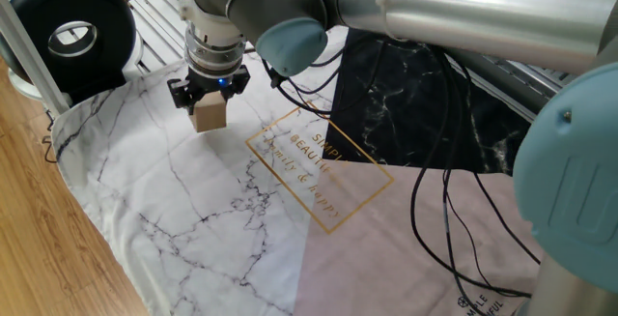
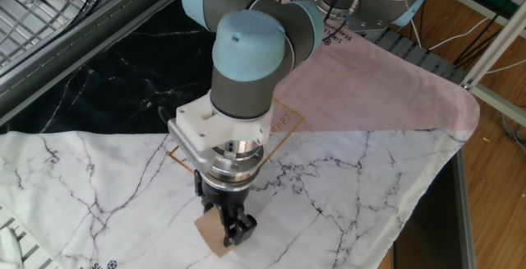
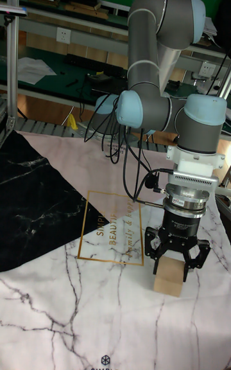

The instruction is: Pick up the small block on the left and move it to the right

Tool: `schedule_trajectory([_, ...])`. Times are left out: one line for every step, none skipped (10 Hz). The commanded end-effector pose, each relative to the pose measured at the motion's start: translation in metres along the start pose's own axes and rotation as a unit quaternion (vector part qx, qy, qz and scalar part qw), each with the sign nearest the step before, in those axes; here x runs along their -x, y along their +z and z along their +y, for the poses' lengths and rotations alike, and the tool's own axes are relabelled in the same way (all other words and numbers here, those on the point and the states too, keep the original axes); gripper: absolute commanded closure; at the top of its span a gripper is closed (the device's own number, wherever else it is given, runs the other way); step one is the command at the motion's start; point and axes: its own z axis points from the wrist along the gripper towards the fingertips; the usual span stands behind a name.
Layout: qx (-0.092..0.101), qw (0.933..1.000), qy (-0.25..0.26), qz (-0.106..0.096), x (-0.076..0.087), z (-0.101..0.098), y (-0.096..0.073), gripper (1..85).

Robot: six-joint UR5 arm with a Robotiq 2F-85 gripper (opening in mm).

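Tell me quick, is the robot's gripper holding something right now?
Gripper: closed on the small wooden block, one finger on each side of it.

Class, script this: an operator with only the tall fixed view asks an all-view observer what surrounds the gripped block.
Operator: What lies beyond the cloth on the block's side?
Observer: In one fixed view, a black round device sits past the edge of the cloth, not far from the block.
Operator: Anything on the gripper that I cannot see from here?
Observer: Yes, a blue light glows on the gripper, just above the block.
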Motion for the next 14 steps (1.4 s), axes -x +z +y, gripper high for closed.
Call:
schedule_trajectory([0.031, 0.9995, 0.002, -0.006, 0.003, 0.015, 0.002, 24.3])
schedule_trajectory([0.039, 0.9991, -0.004, -0.015, 0.007, 0.019, 0.002, 4.7])
schedule_trajectory([0.041, 0.9990, -0.006, -0.019, 0.010, 0.020, 0.002, 1.7])
schedule_trajectory([0.033, 0.9992, -0.009, -0.019, 0.009, 0.016, 0.003, 1.7])
schedule_trajectory([0.022, 0.9996, -0.014, -0.015, 0.008, 0.010, 0.004, 1.0])
schedule_trajectory([0.018, 0.9995, -0.018, -0.016, 0.010, 0.008, 0.004, 0.7])
schedule_trajectory([0.017, 0.9994, -0.023, -0.017, 0.012, 0.007, 0.005, 0.7])
schedule_trajectory([0.016, 0.9994, -0.026, -0.014, 0.013, 0.007, 0.004, 0.7])
schedule_trajectory([0.013, 0.9993, -0.035, -0.009, 0.014, 0.005, 0.001, 0.7])
schedule_trajectory([0.003, 0.9990, -0.044, -0.012, 0.019, 0.000, -0.002, 7.3])
schedule_trajectory([-0.005, 0.9994, -0.032, -0.012, 0.024, -0.003, -0.005, 37.3])
schedule_trajectory([-0.023, 0.9995, -0.019, -0.002, 0.027, -0.012, -0.011, 83.7])
schedule_trajectory([-0.055, 0.9975, -0.045, 0.000, 0.039, -0.031, -0.029, 84.7])
schedule_trajectory([-0.049, 0.9970, -0.059, 0.006, 0.048, -0.035, -0.045, 84.7])
